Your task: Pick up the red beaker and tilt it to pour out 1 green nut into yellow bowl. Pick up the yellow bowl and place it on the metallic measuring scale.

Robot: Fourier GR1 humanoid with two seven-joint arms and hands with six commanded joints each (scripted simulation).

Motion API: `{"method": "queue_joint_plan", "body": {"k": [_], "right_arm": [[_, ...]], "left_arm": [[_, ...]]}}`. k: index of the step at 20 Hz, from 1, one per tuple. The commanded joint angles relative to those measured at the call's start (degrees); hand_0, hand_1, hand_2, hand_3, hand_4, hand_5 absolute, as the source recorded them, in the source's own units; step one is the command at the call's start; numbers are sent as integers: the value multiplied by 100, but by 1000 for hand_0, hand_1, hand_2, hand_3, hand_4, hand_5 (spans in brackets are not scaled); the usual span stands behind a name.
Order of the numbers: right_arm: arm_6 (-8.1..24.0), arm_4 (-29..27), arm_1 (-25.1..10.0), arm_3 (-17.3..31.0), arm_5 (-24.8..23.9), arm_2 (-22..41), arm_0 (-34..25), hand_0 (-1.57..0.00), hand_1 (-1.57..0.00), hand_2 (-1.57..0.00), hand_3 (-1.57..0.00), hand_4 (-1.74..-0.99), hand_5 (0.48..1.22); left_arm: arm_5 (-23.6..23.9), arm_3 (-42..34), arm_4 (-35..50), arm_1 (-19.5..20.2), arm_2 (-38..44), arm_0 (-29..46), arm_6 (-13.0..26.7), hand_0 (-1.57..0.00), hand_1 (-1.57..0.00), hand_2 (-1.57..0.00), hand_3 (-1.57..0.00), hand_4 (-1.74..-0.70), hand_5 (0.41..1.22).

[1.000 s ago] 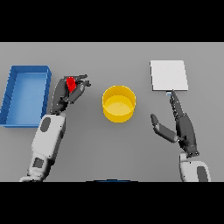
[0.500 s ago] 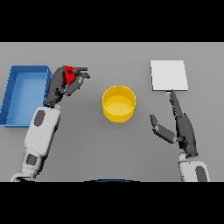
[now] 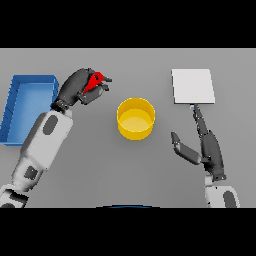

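On the plain grey table [image 3: 150, 175], the left hand [image 3: 80, 87] grasps the red beaker [image 3: 95, 81]; round yellow bowl [image 3: 135, 118] centre, flat square scale [image 3: 193, 86] far right, right hand [image 3: 202, 145] relaxed open.

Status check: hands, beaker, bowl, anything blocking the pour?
Left hand shut on red beaker, left of yellow bowl, not over it. Right hand open, idle below scale. Bowl on table, path clear.
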Motion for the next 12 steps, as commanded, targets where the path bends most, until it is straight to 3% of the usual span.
{"method": "queue_joint_plan", "body": {"k": [1, 6, 9, 10, 12], "right_arm": [[-22, -16, 5, -5, 29, 17, 14, 1, 1, 1, 1, -1178, 663], [16, -138, 11, 11, 78, -40, -29, 1, 1, 1, 1, -1183, 671], [-39, -109, 67, -3, 60, 7, 54, 1, 1, 1, 1, -1187, 676], [31, -90, 69, 39, 37, -8, -26, 1, 1, 1, 1, -1191, 675], [-4, -213, 35, -25, 100, -56, 27, 1, 1, 1, 1, -1191, 675]], "left_arm": [[-58, -24, -171, 49, -190, -56, 64, -1569, -1569, -1569, -1569, -1739, 1129], [-431, -8, -1308, 373, -1121, -613, 479, -1570, -1570, -1570, -1570, -1740, 1174], [-812, 176, -1870, 352, -1647, -955, 635, -1571, -1571, -1571, -1571, -1741, 1197], [-921, 366, -2075, 381, -1790, -1099, 680, -1571, -1571, -1571, -1571, -1689, 1202], [-1149, 511, -2426, 443, -2102, -1360, 595, -1571, -1571, -1571, -1436, -1705, 1209]]}}
